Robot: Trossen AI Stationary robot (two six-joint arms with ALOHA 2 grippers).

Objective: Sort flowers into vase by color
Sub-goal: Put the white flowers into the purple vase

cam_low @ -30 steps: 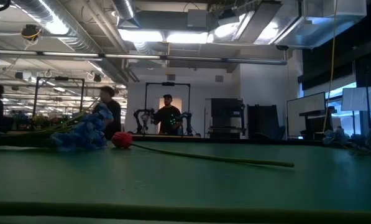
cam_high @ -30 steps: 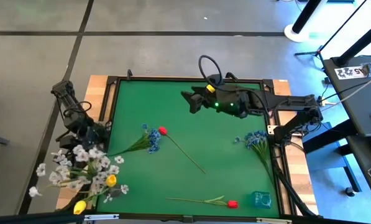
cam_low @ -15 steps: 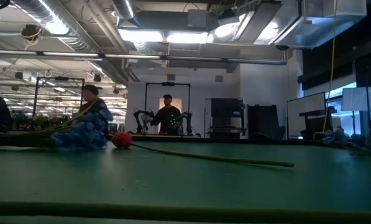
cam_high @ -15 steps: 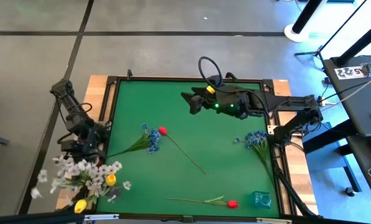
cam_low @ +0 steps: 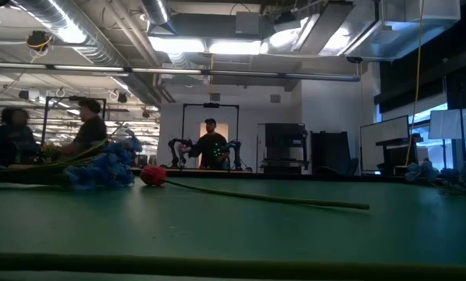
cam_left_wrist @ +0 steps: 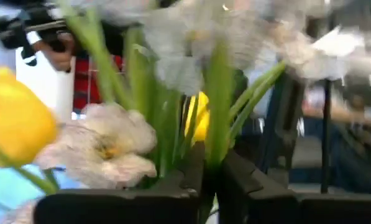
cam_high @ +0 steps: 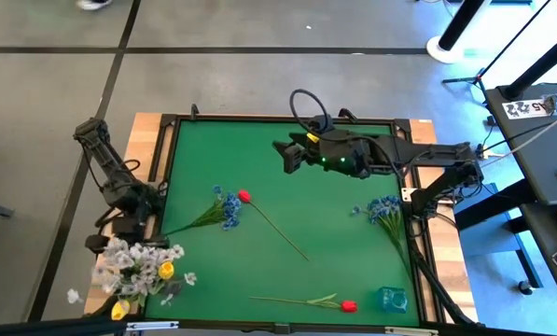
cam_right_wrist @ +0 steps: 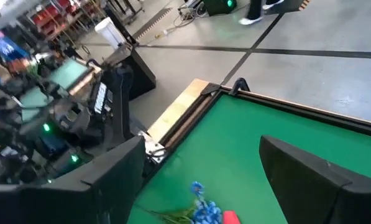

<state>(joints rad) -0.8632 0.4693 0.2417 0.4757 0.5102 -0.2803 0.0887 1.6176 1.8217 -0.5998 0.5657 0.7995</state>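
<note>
My left gripper (cam_high: 121,243) hangs over the table's left near corner, off the green mat, shut on a bunch of white sprays and yellow tulips (cam_high: 133,271). In the left wrist view the bunch (cam_left_wrist: 173,81) rises from between my fingers. My right gripper (cam_high: 285,155) is open, above the mat's far middle, touching nothing. On the mat lie a blue cluster (cam_high: 229,209) beside a red tulip (cam_high: 244,196), another blue cluster (cam_high: 383,207) at the right, and a second red tulip (cam_high: 348,305) by the near edge. My left gripper pinches the bunch's green stems (cam_left_wrist: 211,158) between its two fingers (cam_left_wrist: 188,190), several stems together. The blossoms stand out beyond the fingertips. The bunch is lifted clear of the mat; how far back the stems reach is hidden by the fingers.
A small clear teal vase (cam_high: 393,299) stands at the mat's near right corner. The mat (cam_high: 287,233) has a dark raised frame and wooden border. In the low view people (cam_low: 84,133) move in the room behind the table. Open mat lies in the middle.
My left gripper has moved toward the table's near edge along the left side, carrying the bunch with it. The white and yellow blossoms, spread wide before, now look drawn into a tighter clump nearer the near left corner. The right arm has kept still.
</note>
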